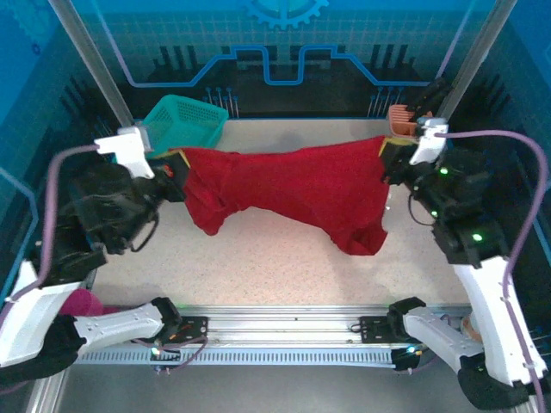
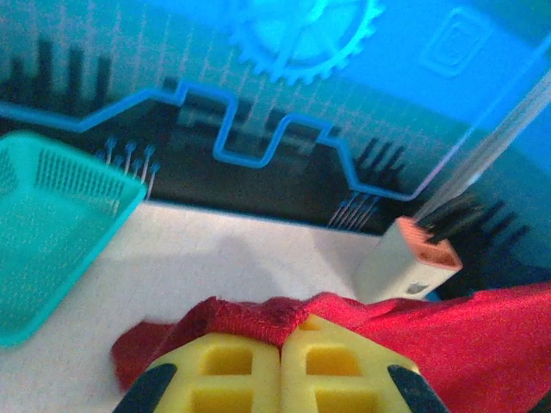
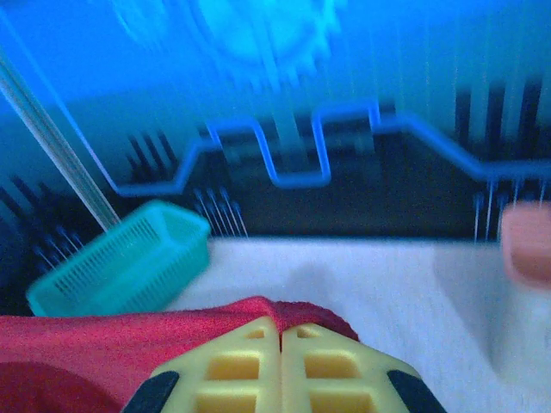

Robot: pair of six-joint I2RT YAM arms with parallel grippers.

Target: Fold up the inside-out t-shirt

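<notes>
The dark red inside-out t-shirt (image 1: 288,189) hangs stretched above the table between my two grippers, sagging lower at both ends. My left gripper (image 1: 176,161) is shut on its left edge. In the left wrist view the yellow fingers (image 2: 225,366) meet with a red hem (image 2: 258,318) pinched between them. My right gripper (image 1: 389,148) is shut on the shirt's right edge. The right wrist view shows its yellow fingertips (image 3: 250,361) closed on a fold of red cloth (image 3: 86,353).
A teal basket (image 1: 182,122) stands at the back left of the table. A white block with an orange top (image 1: 401,120) sits at the back right, close behind my right gripper. A magenta cloth (image 1: 82,303) lies by the left arm's base.
</notes>
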